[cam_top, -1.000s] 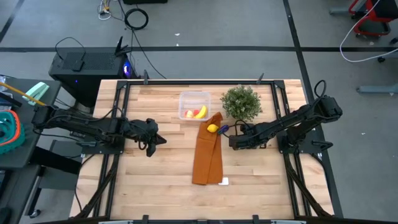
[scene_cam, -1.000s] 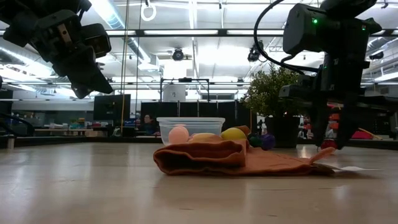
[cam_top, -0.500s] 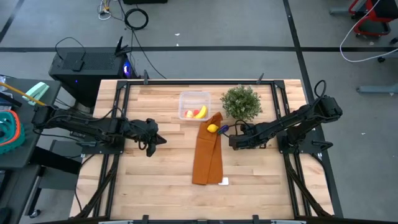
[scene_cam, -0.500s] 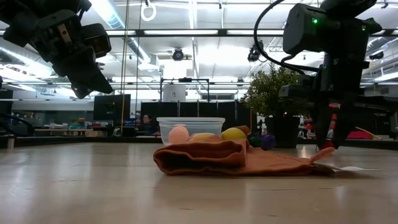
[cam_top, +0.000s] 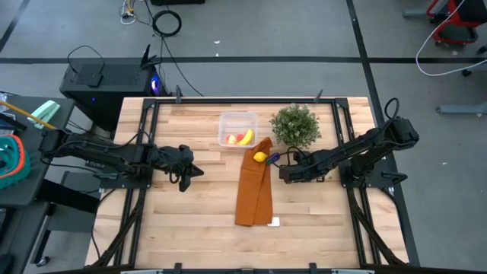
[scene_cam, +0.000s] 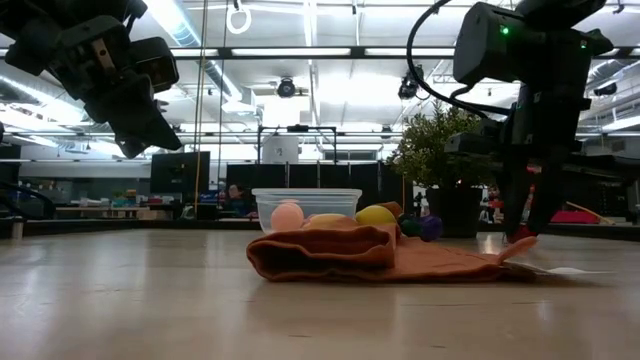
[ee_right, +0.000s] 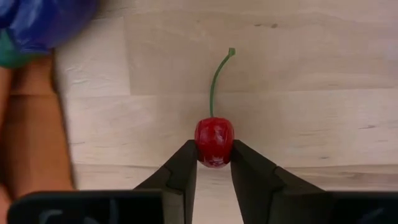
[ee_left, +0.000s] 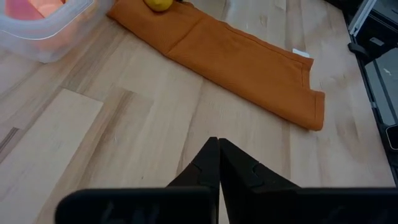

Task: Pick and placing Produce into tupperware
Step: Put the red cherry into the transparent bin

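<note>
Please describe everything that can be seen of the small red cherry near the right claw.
The cherry is small, round and glossy red, like plastic, with a thin green stem that curves away from the claw and ends in a small knob. It lies on the bare wooden table, beside the orange cloth and a dark blue fruit. The right claw is closed around it: both dark fingers press against its sides.

Cherry (ee_right: 214, 140) pinched, banana (cam_top: 245, 138) in tupperware (cam_top: 237, 117)
</note>
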You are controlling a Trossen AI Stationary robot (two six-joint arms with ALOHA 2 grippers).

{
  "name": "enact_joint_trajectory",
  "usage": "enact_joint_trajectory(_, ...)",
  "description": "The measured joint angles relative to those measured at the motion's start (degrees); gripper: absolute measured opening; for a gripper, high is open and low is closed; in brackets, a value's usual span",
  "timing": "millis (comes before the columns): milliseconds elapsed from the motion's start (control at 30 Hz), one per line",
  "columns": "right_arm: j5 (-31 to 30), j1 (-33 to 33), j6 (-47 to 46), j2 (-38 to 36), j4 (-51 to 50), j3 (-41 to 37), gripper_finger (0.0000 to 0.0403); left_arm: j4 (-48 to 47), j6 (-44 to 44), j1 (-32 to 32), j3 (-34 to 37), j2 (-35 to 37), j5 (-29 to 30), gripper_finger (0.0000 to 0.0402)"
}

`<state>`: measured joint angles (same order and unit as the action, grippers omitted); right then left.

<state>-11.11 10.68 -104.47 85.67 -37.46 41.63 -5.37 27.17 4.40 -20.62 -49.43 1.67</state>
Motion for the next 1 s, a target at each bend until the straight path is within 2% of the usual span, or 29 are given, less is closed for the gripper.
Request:
enact_joint_trajectory(233, -0.03, 0.0, 3.58, 0.0, 0.65, 2.68, 0.0094, 0.0, 0.03, 0.0, 0.0, 0.0, 0.0, 0.0028)
enact_joint_trajectory(500, -1.25, 0.0, 9.06, 0.0, -0.49, 9.27, 0.0094, -0.02, 0.05, 0.0, 0.0, 0.0, 0.0, 0.001)
enact_joint_trajectory(800, -6.42, 0.0, 11.88, 0.0, -0.56, 17.81, 0.0094, -0.02, 0.12, 0.0, 0.0, 0.0, 0.0, 0.0021)
enact_joint_trajectory(1000, -8.78, -0.04, 17.42, 0.0, 1.21, 24.31, 0.0094, -0.02, 0.09, 0.0, 0.0, 0.0, 0.0, 0.0026)
